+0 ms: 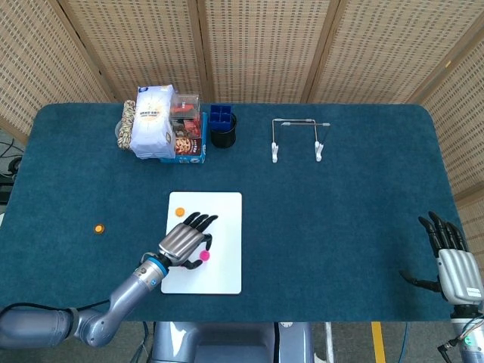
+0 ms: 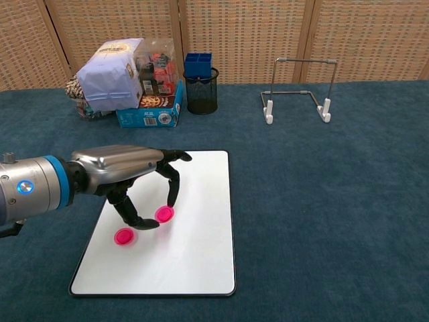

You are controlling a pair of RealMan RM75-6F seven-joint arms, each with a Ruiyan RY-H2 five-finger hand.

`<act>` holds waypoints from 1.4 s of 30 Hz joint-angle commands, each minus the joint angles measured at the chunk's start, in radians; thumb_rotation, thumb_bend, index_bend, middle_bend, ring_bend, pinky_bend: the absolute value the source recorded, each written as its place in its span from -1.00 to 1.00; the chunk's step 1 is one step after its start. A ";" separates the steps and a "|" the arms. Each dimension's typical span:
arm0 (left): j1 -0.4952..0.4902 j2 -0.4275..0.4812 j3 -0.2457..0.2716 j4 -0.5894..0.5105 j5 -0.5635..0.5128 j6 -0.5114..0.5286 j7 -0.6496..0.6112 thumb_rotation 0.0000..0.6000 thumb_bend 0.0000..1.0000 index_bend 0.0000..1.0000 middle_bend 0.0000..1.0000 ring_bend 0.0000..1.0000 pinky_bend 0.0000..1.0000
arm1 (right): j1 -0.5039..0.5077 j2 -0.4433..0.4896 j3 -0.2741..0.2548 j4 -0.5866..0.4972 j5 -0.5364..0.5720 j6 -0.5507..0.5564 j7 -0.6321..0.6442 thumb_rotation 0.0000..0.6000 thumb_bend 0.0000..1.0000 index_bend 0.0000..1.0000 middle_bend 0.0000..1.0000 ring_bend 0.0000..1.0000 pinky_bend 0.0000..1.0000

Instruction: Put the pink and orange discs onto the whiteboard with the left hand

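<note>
The left hand [image 2: 127, 176] pinches a pink disc [image 2: 164, 214] between thumb and fingers [image 2: 172, 191] over the whiteboard [image 2: 194, 255], beside a second pink disc [image 2: 123, 236]. One orange disc [image 1: 179, 212] lies on the board; another [image 1: 98, 228] sits on the blue worktop [image 1: 340, 204].

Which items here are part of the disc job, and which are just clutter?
Job:
- whiteboard
- pink disc in the left hand, pinched
- second pink disc on the board
- orange disc on the board
- orange disc on the cloth, left of the board

Clutter:
- snack packs
- pen cup
- wire stand
- right hand, idle
</note>
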 commanded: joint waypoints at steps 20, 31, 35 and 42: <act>0.101 0.183 0.028 0.039 0.104 0.057 -0.224 1.00 -0.47 -0.48 -1.00 -1.00 -1.00 | 0.000 0.001 0.000 -0.002 0.001 -0.001 0.004 1.00 -0.71 -1.00 -1.00 -1.00 -1.00; 0.266 0.197 0.100 0.364 0.179 0.080 -0.516 1.00 -0.46 -0.48 -1.00 -1.00 -1.00 | -0.001 -0.001 -0.001 -0.007 -0.003 0.005 -0.012 1.00 -0.71 -1.00 -1.00 -1.00 -1.00; 0.299 0.167 0.106 0.468 0.210 0.071 -0.609 1.00 -0.45 -0.46 -1.00 -1.00 -1.00 | -0.002 -0.003 0.000 -0.010 -0.001 0.006 -0.018 1.00 -0.71 -1.00 -1.00 -1.00 -1.00; 0.320 0.141 0.102 0.547 0.237 0.045 -0.661 1.00 -0.44 -0.38 -1.00 -1.00 -1.00 | -0.002 -0.004 0.001 -0.012 0.002 0.006 -0.018 1.00 -0.71 -1.00 -1.00 -1.00 -1.00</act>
